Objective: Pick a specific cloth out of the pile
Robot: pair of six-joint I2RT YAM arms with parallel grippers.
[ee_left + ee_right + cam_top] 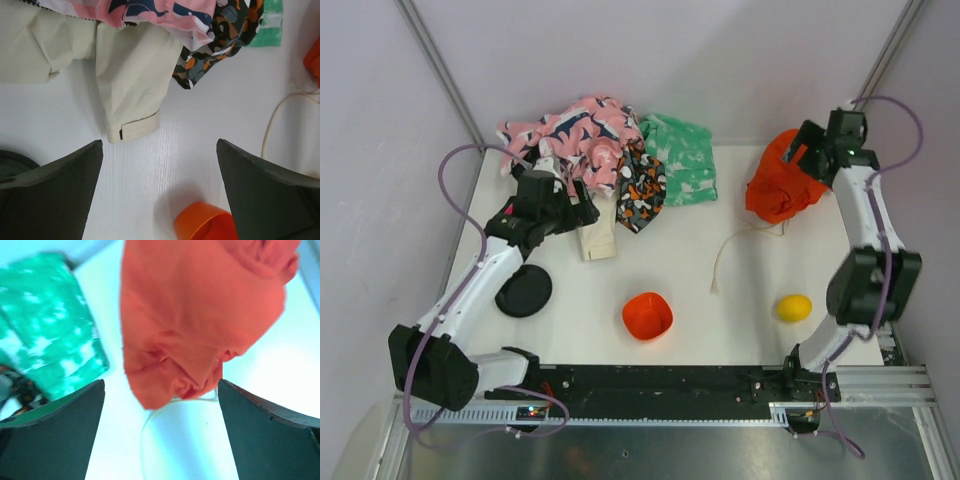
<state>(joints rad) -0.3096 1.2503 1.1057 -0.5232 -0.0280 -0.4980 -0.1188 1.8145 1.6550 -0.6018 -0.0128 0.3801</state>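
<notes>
The plain red-orange cloth lies bunched at the right back of the table, apart from the pile. In the right wrist view it fills the space just ahead of my open right gripper, which hovers over it and holds nothing. The pile sits at the back left: pink whale print, orange-black-white patterned, mottled green, beige. My left gripper is open and empty beside the beige piece; its jaws stand wide over bare table.
A small red bowl sits front centre, and shows in the left wrist view. A yellow lemon-like object is front right, a black disc front left. A thin pale string trails from the red-orange cloth. Walls close the back and sides.
</notes>
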